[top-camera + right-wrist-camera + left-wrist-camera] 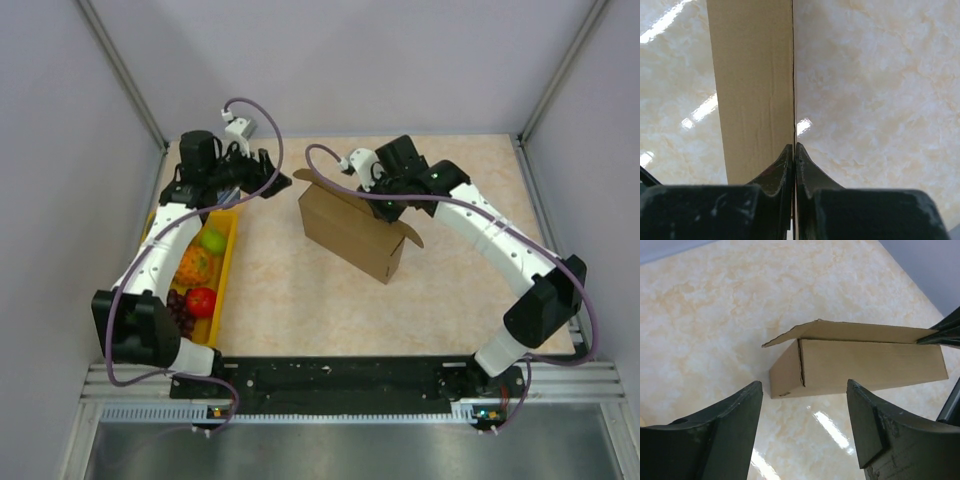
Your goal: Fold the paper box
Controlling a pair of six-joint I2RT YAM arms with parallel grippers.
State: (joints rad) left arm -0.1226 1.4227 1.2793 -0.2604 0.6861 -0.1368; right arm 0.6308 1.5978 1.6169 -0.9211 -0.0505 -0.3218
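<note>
The paper box (350,238) is a brown cardboard carton standing in the middle of the table, with its long top flap raised and an end flap sticking out at the right. My right gripper (386,206) is shut on the thin edge of the top flap; in the right wrist view the gripper (794,149) pinches the flap edge above the box panel (752,90). My left gripper (266,178) is open and empty, a short way left of the box. In the left wrist view the gripper (805,410) faces the box's end (865,365), apart from it.
A yellow tray (228,262) along the left edge holds a green apple (212,240), an orange fruit (195,265), a red apple (201,301) and grapes (180,312). Grey walls close in the table on three sides.
</note>
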